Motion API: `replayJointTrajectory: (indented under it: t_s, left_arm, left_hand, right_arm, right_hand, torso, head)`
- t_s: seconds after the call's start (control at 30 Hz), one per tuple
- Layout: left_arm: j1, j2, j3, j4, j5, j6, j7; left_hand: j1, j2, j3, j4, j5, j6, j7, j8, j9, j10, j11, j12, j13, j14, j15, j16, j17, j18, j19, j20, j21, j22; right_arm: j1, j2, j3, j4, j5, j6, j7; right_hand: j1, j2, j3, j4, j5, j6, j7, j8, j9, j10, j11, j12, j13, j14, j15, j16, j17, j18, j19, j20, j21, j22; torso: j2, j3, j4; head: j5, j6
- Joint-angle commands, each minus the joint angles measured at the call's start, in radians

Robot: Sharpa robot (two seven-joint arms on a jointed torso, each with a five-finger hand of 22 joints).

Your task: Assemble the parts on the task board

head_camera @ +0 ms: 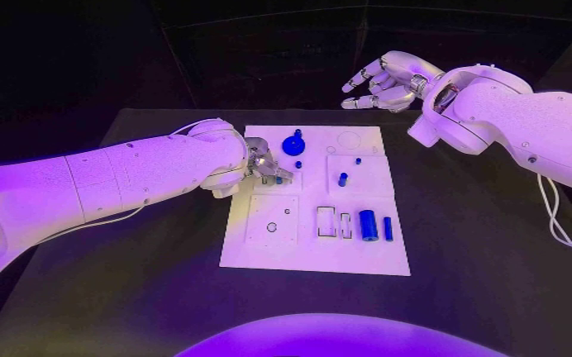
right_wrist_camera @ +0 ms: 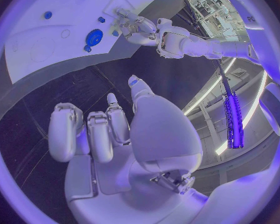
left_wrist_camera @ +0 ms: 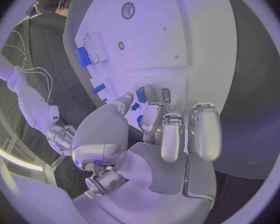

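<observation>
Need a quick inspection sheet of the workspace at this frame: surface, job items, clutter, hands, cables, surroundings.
Surface: black table, dark and matte; bare parts look clean.
Job's things: white task board in the middle of the table; blue disc part near its far edge, blue cylinder and slim blue bar near its front right, small blue peg mid-board.
Clutter: nothing seen.
Hands: left hand down on the board's left side, fingertips at a small blue part; whether it grips it cannot be told. Right hand raised beyond the board's far edge, fingers apart, holding nothing.
Cables: white cable along the right arm; another under the left arm.
Surroundings: dark backdrop behind the table.
</observation>
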Motion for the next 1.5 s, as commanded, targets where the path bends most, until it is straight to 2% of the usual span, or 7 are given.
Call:
replayJointTrajectory:
  t_s: [0.03, 0.2, 0.33, 0.67, 0.87, 1.17, 1.5]
  left_arm:
    - [0.001, -0.011, 0.0, 0.011, -0.001, -0.022, -0.005]
    - [0.013, -0.029, 0.005, 0.03, -0.001, -0.038, -0.003]
    - [0.027, -0.044, 0.026, 0.041, 0.005, -0.018, 0.003]
    - [0.092, -0.077, 0.054, 0.018, 0.044, 0.072, 0.018]
    - [0.122, -0.053, 0.057, -0.061, 0.05, 0.111, -0.002]
    - [0.131, 0.035, 0.057, -0.241, -0.007, 0.17, 0.01]
    - [0.121, 0.101, 0.053, -0.336, -0.028, 0.231, 0.02]
  left_hand:
    - [0.001, -0.011, -0.028, 0.012, -0.004, 0.007, 0.0, -0.004, 0.0, 0.005, -0.004, 0.005, 0.001, 0.105, -0.011, 0.003, 0.263, -0.007, 0.029, -0.008, 0.003, 0.006]
    - [0.015, -0.007, -0.074, 0.035, -0.005, 0.004, 0.0, -0.005, -0.001, 0.001, -0.005, 0.0, -0.006, 0.105, -0.012, 0.003, 0.263, -0.006, 0.027, -0.01, -0.001, 0.001]
    - [0.036, -0.001, -0.105, 0.047, -0.005, -0.01, 0.003, -0.01, -0.002, -0.013, -0.002, -0.017, -0.026, 0.105, -0.011, 0.003, 0.263, -0.001, 0.018, -0.009, -0.019, -0.024]
    - [0.112, 0.02, -0.164, 0.055, -0.004, -0.058, 0.022, -0.029, -0.007, -0.058, 0.014, -0.069, -0.088, 0.105, 0.001, 0.003, 0.263, 0.008, 0.002, 0.0, -0.056, -0.069]
    - [0.173, 0.053, -0.2, 0.055, -0.004, -0.151, 0.062, -0.118, -0.071, -0.086, 0.045, -0.098, -0.127, 0.105, 0.028, 0.003, 0.263, 0.013, -0.009, 0.02, -0.083, -0.101]
    - [0.215, 0.077, -0.247, 0.064, -0.004, -0.143, 0.072, -0.171, -0.141, -0.091, 0.058, -0.098, -0.134, 0.105, 0.039, 0.003, 0.263, 0.015, -0.01, 0.035, -0.091, -0.108]
    - [0.219, 0.094, -0.297, 0.089, -0.004, -0.1, 0.071, -0.18, -0.178, -0.089, 0.057, -0.093, -0.134, 0.105, 0.039, 0.003, 0.263, 0.014, -0.006, 0.038, -0.087, -0.1]
  right_arm:
    - [0.002, 0.0, 0.001, -0.004, -0.001, 0.008, 0.005]
    - [0.002, 0.0, 0.001, -0.009, -0.001, 0.007, 0.004]
    - [0.002, 0.003, 0.001, -0.017, -0.001, 0.006, 0.004]
    - [0.002, 0.009, 0.001, -0.031, -0.001, 0.008, 0.006]
    - [0.002, 0.014, 0.001, -0.039, -0.001, 0.009, 0.006]
    - [0.002, 0.027, 0.0, -0.046, -0.001, 0.014, 0.008]
    - [0.002, 0.036, 0.0, -0.05, -0.001, 0.015, 0.01]
  right_hand:
    - [-0.007, 0.007, -0.004, 0.0, 0.005, -0.001, -0.002, 0.006, -0.001, -0.006, -0.002, -0.005, 0.021, 0.094, -0.002, -0.003, 0.228, 0.014, -0.008, 0.0, -0.003, 0.0]
    - [-0.009, 0.007, -0.006, 0.002, 0.005, -0.001, -0.002, 0.007, -0.001, -0.007, -0.002, -0.007, 0.019, 0.094, -0.003, -0.003, 0.227, 0.014, -0.008, 0.0, -0.004, -0.002]
    - [-0.011, 0.008, -0.007, 0.003, 0.005, -0.002, -0.002, 0.007, -0.001, -0.008, -0.002, -0.007, 0.018, 0.094, -0.002, -0.004, 0.226, 0.014, -0.008, 0.0, -0.004, -0.002]
    - [-0.011, 0.008, -0.007, 0.003, 0.005, -0.002, -0.002, 0.007, -0.001, -0.008, -0.002, -0.007, 0.018, 0.094, -0.002, -0.004, 0.226, 0.014, -0.008, 0.0, -0.004, -0.002]
    - [-0.012, 0.008, -0.008, 0.004, 0.005, -0.003, -0.002, 0.007, -0.001, -0.008, -0.002, -0.007, 0.018, 0.094, -0.002, -0.004, 0.225, 0.014, -0.008, 0.0, -0.004, -0.002]
    - [-0.011, 0.009, -0.008, 0.004, 0.006, -0.003, -0.002, 0.007, -0.002, -0.008, -0.002, -0.008, 0.017, 0.094, -0.002, -0.005, 0.224, 0.015, -0.009, 0.0, -0.005, -0.004]
    - [-0.01, 0.012, -0.008, 0.005, 0.008, -0.004, -0.002, 0.007, -0.002, -0.013, -0.002, -0.011, 0.012, 0.093, -0.003, -0.007, 0.22, 0.015, -0.01, 0.0, -0.007, -0.009]
  torso:
    - [0.0, 0.0003, 0.0002]
    - [-0.001, 0.0004, 0.0012]
    - [-0.002, 0.0004, 0.0008]
    - [0.0, 0.0008, 0.0013]
    - [0.001, 0.0006, 0.0014]
    - [0.007, -0.0018, -0.0042]
    - [0.008, -0.0027, -0.0025]
  head:
    - [-0.002, 0.001]
    - [-0.005, 0.01]
    - [-0.007, 0.028]
    - [0.001, 0.027]
    - [0.008, 0.032]
    - [0.017, 0.032]
    - [0.019, 0.032]
